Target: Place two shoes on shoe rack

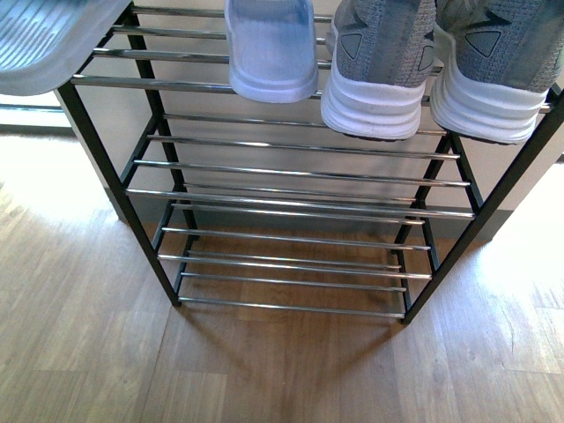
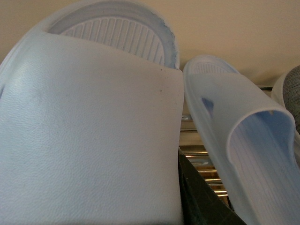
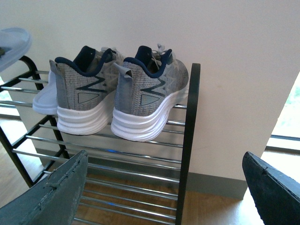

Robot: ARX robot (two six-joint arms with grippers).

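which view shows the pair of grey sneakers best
The right wrist view: both grey sneakers show whole, heels outward, side by side on the shoe rack top shelf. The front view cuts them off, showing only heels and white soles. The left wrist view catches just a grey sliver behind pale slippers.

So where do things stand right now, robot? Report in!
Right gripper open, empty. Left gripper not seen. Both sneakers sit side by side on rack's top shelf, beside the other pale slipper. Nothing blocking.
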